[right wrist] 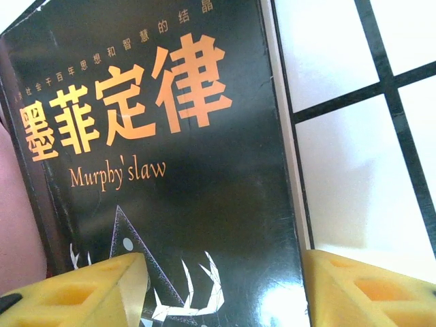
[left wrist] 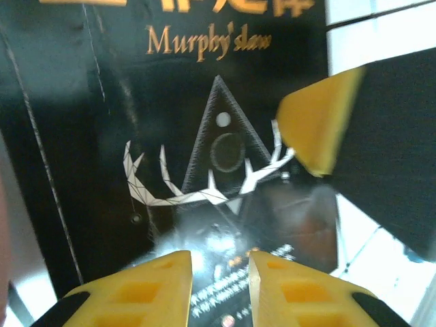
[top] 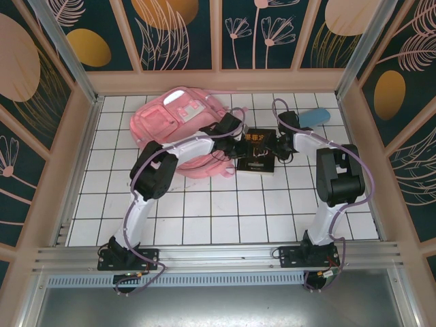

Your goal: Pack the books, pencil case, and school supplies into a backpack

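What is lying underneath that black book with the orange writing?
The black book rests on the white tiled table, right beside the pink backpack. Whatever might lie beneath its cover is hidden from every view.

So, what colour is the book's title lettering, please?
Orange on the black book; right wrist view.

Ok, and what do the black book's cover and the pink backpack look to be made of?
Black book: glossy coated paper or card, going by the bright glare patches on its cover. Pink backpack: soft fabric, probably woven; it slumps and creases, with a pale shiny strip on top.
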Controlling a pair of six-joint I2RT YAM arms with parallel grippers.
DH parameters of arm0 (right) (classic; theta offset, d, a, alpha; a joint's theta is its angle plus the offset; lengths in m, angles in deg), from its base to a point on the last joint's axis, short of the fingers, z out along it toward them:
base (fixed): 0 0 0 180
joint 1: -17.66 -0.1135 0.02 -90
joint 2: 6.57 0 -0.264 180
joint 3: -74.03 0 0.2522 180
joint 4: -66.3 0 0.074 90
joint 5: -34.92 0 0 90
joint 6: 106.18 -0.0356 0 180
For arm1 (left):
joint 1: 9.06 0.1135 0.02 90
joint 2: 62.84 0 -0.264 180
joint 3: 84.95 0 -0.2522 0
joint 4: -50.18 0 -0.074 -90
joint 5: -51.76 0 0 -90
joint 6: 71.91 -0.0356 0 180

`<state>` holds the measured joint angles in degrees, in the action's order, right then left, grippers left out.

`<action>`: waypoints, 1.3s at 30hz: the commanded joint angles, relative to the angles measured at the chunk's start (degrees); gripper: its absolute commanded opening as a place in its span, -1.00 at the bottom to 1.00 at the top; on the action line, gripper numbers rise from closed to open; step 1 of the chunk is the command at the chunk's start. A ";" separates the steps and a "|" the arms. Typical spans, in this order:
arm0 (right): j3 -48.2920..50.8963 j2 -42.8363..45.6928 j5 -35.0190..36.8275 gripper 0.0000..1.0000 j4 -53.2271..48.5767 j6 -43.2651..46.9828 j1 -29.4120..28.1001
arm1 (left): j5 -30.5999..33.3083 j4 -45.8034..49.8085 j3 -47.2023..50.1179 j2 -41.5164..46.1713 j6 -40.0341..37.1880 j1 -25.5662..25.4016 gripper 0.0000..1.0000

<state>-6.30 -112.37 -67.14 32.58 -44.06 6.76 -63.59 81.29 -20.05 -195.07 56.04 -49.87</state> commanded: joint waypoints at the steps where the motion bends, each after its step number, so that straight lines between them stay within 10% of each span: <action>1: 0.08 -1.76 -0.68 0.25 -3.71 1.41 0.13 | 2.08 4.19 -3.03 -2.30 -2.04 0.09 -0.44; 21: -4.16 1.67 -8.95 -0.38 -6.44 2.92 -2.64 | 4.21 8.73 -4.66 -7.70 -3.06 0.04 -0.61; 30: -4.56 1.89 -2.18 -0.86 -8.25 2.86 -2.66 | 3.85 8.69 -5.74 -6.83 -3.66 0.08 -0.61; 36: -5.03 0.79 7.40 0.15 -11.89 2.90 -2.56 | 4.60 8.94 -5.91 -6.90 -3.68 0.08 -0.60; 39: -4.72 -0.78 7.79 0.35 -11.69 3.35 -2.59 | 4.60 9.01 -5.54 -6.91 -3.77 0.11 -0.60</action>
<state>-10.19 -111.76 -62.59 23.42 -40.82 4.43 -60.66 87.84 -25.65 -198.87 53.66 -49.87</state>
